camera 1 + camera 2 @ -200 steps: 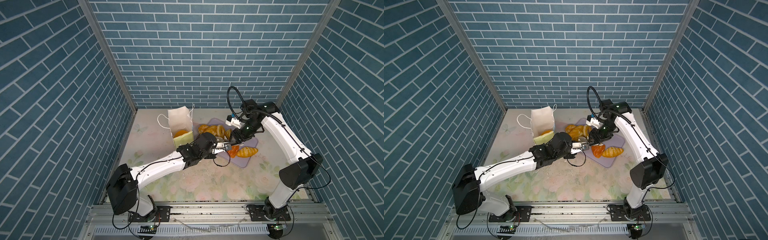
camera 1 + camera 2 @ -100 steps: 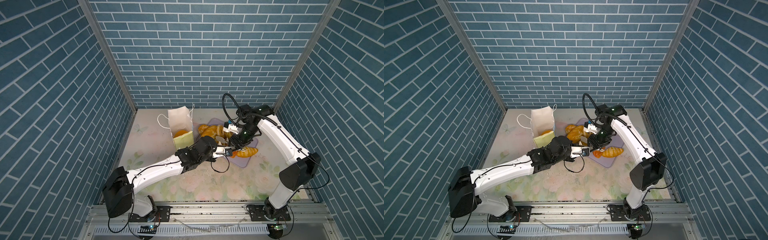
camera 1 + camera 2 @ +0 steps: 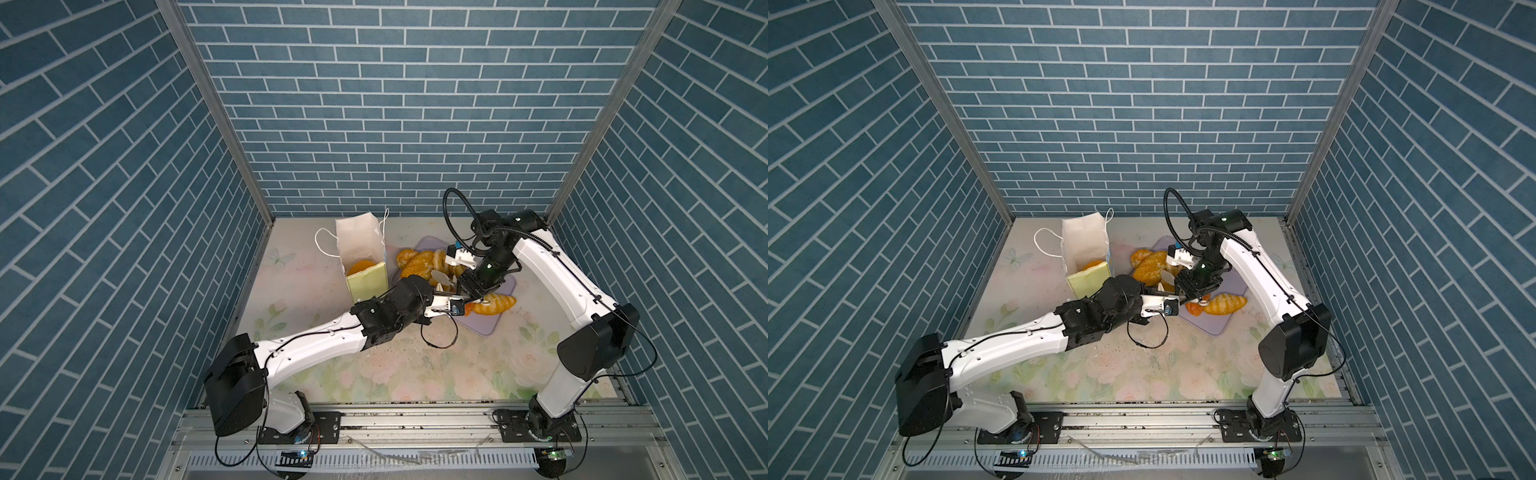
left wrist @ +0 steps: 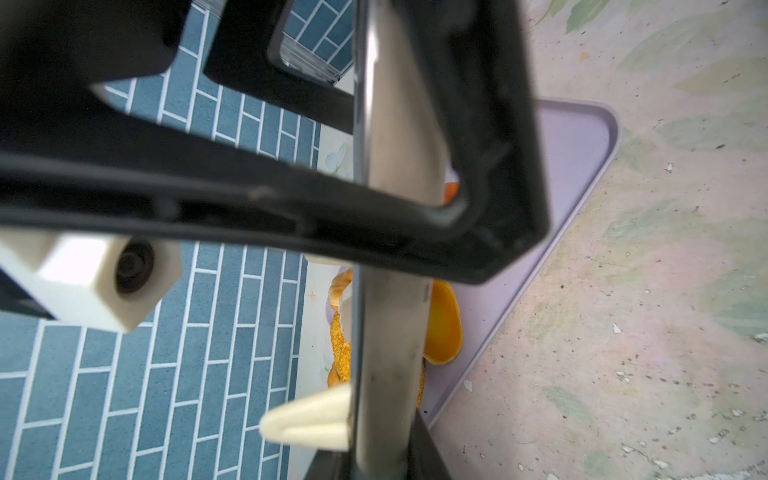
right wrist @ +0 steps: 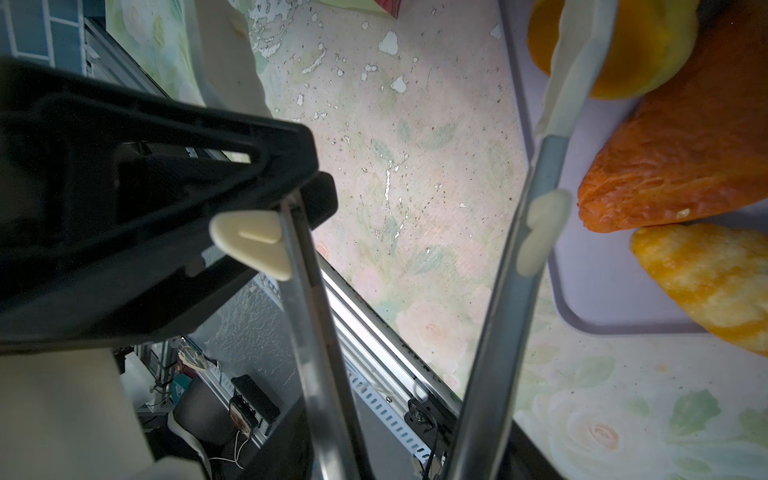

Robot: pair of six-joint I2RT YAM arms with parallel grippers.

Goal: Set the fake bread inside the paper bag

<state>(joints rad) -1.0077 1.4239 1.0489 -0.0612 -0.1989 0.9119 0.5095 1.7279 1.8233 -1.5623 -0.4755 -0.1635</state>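
Note:
The paper bag (image 3: 368, 282) stands upright at the back left with one orange fake bread (image 3: 359, 266) inside. More fake bread lies on the lavender tray (image 3: 492, 328): a seeded loaf (image 3: 419, 264), a golden croissant (image 3: 494, 304) and a small orange piece (image 3: 469, 308). My left gripper (image 3: 451, 294) reaches over the tray's left edge. Its fingers (image 4: 395, 353) are nearly closed, and their tips are hidden. My right gripper (image 5: 407, 33) crosses just above it, open. One of its fingertips (image 5: 582, 62) is above a yellow-orange tart shell (image 5: 644, 45), and only the mat shows between its fingers.
Blue brick walls close in the left, back and right sides. The floral mat (image 3: 415, 374) is flaked and speckled in front of the tray. A metal rail (image 3: 415, 411) runs along the front edge. The right arm's black cable (image 3: 451, 216) loops above the tray.
The right gripper has come forward and down from the back of the tray to just above the left gripper, closing slightly. The left gripper has barely moved.

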